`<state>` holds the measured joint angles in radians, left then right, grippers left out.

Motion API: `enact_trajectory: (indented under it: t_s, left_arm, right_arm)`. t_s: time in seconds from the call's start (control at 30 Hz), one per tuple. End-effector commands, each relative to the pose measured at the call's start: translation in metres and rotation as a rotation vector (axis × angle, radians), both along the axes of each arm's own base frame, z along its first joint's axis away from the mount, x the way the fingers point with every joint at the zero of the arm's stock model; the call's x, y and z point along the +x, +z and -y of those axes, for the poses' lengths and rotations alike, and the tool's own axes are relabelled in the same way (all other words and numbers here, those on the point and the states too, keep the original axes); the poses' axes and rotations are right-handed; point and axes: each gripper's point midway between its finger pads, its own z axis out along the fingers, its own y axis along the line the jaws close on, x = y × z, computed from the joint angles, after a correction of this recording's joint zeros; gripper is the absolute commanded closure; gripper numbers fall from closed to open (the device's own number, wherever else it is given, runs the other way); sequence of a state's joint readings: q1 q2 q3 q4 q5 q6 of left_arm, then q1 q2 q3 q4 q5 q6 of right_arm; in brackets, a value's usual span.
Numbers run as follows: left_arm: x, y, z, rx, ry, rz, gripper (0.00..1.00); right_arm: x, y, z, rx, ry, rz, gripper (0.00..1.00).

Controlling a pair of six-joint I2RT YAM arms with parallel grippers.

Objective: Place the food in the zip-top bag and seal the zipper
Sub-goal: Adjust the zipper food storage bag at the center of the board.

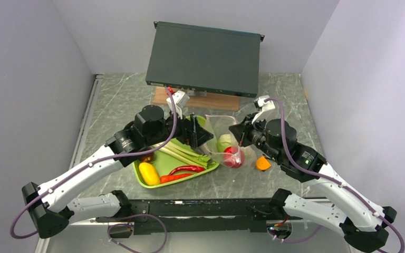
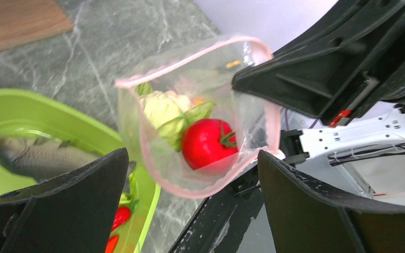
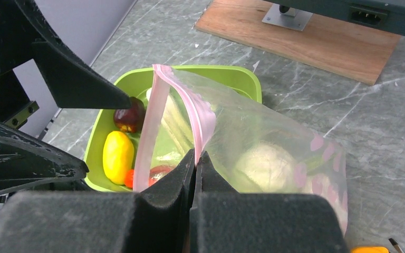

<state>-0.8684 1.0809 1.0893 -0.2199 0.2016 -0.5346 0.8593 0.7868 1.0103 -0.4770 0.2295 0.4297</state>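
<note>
The clear zip-top bag (image 1: 223,138) stands with its mouth open beside the green tray (image 1: 141,181). My right gripper (image 3: 195,156) is shut on the pink zipper (image 3: 204,113) at the bag's rim and holds it up. Inside the bag (image 2: 200,100) lie a red tomato (image 2: 208,143) and a pale cabbage or cauliflower (image 2: 161,108). My left gripper (image 2: 191,158) hangs open just before the bag's mouth, with nothing between its fingers. In the tray lie a yellow fruit (image 1: 148,173), red chillies (image 1: 184,169), green stalks (image 1: 182,152), a grey fish (image 2: 31,155) and a dark purple bulb (image 3: 129,117).
A dark flat box (image 1: 203,58) rests on a wooden board (image 1: 200,100) at the back of the table. A small orange thing (image 1: 263,164) lies right of the bag. Grey walls close in on the left, the right and the back.
</note>
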Motion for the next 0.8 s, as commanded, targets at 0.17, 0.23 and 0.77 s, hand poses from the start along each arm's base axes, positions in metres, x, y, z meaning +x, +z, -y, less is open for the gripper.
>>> enact_trajectory:
  t_s: [0.17, 0.23, 0.77]
  left_arm:
    - [-0.001, -0.035, -0.047, 0.095, 0.168, -0.016, 0.02]
    - [-0.001, -0.045, -0.061, 0.126, 0.216, -0.014, 0.0]
    - [0.009, -0.151, -0.185, 0.594, 0.67, -0.072, 0.0]
  right_arm:
    - [0.014, 0.025, -0.004, 0.002, -0.042, 0.035, 1.0]
    - [0.017, 0.026, -0.003, -0.009, -0.058, 0.03, 1.0]
    - [0.043, -0.01, 0.013, -0.089, -0.277, -0.071, 1.0]
